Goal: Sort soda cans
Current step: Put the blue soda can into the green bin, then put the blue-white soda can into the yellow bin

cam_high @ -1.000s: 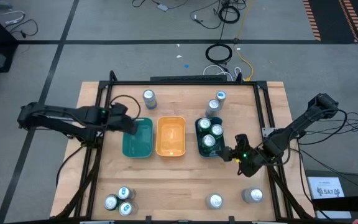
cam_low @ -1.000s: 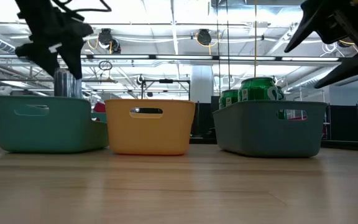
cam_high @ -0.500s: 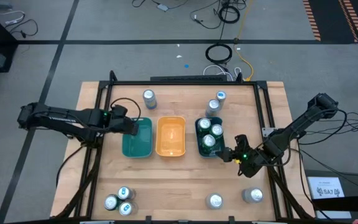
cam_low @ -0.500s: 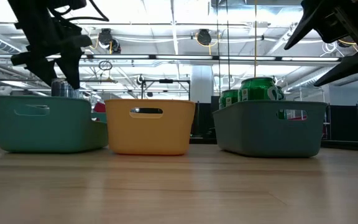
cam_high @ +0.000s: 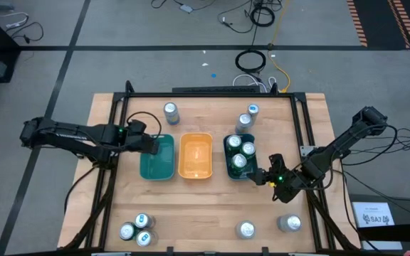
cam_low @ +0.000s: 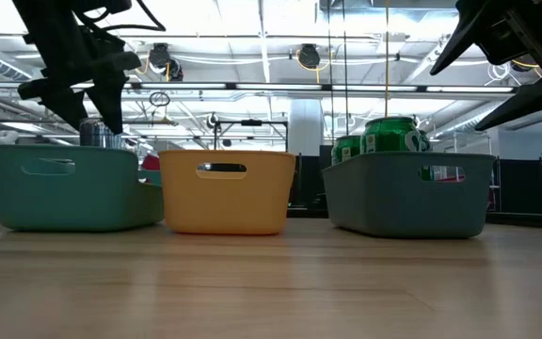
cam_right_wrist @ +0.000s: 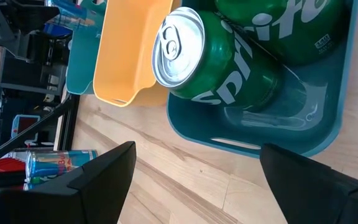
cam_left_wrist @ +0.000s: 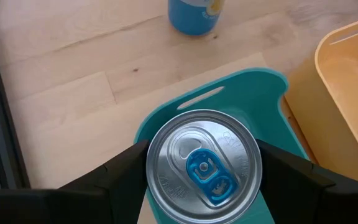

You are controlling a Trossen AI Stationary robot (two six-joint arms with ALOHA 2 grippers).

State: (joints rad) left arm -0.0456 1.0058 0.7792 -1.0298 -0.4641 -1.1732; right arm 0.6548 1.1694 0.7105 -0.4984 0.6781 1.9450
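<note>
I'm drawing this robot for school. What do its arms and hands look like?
Draw two thin black jointed arms. The left hand and right hand each have two flat, dark fingers. Add a tiny green light and a looping black cable near each wrist.

Three green metal soda cans (cam_right_wrist: 229, 68) sat inside the dark-green rectangular plastic tray (cam_right_wrist: 278, 134). Beside it stood a yellow rectangular plastic tray (cam_right_wrist: 126, 56), both on the pale wooden table (cam_right_wrist: 185, 193).
</note>
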